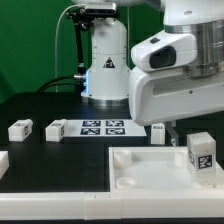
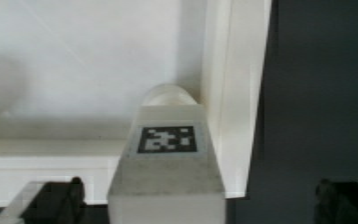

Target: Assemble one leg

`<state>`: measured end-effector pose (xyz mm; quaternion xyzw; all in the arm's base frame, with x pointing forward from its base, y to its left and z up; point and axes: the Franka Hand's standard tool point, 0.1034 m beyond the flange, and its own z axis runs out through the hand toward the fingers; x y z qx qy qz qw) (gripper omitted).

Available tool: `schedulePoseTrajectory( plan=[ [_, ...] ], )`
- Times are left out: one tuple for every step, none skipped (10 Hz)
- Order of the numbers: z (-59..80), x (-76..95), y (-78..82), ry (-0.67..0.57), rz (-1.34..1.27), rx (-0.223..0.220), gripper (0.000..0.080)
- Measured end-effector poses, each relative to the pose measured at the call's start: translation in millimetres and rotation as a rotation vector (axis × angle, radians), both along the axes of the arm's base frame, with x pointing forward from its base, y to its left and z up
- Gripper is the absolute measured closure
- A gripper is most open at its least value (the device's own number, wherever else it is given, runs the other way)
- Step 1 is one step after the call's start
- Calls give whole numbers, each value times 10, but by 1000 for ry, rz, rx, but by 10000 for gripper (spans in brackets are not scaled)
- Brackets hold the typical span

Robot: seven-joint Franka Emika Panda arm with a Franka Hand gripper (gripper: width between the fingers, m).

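The gripper [image 2: 197, 203] is spread wide and holds nothing, its dark fingertips [image 2: 51, 202] standing apart on either side of the leg [image 2: 167, 165], which stands upright on the large white square piece [image 1: 140, 170], toward the exterior view's right.

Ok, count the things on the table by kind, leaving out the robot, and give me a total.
Small white plastic leg blocks with marker tags: 4
Large white square piece with corner sockets: 1
Thin flat white marker board: 1
White piece cut off at the exterior view's left edge, kind unclear: 1
Total: 7
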<state>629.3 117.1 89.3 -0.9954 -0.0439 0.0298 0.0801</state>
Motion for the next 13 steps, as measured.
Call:
schedulePoseTrajectory(
  plan=[
    [-51,-2,-11,0,-2,-1,150],
    [-96,8,-31,-8,-6,-1,150],
    [-103,7,-23,-9,-8,-2,150],
    [-60,15,15,-14,-8,-1,164],
    [-17,27,47,-21,-1,0,164],
    [-23,26,41,-21,-1,0,333],
    [-26,27,30,-20,-2,-1,498],
    [-26,27,27,-20,-3,-1,496],
    [-26,28,24,-20,-3,-1,496],
    [-26,28,23,-20,-6,-1,496],
    [-27,28,21,-16,-30,-2,496],
    [-25,30,16,-22,-65,-1,496],
    [-23,0,9,-35,-188,-3,496]
  ],
)
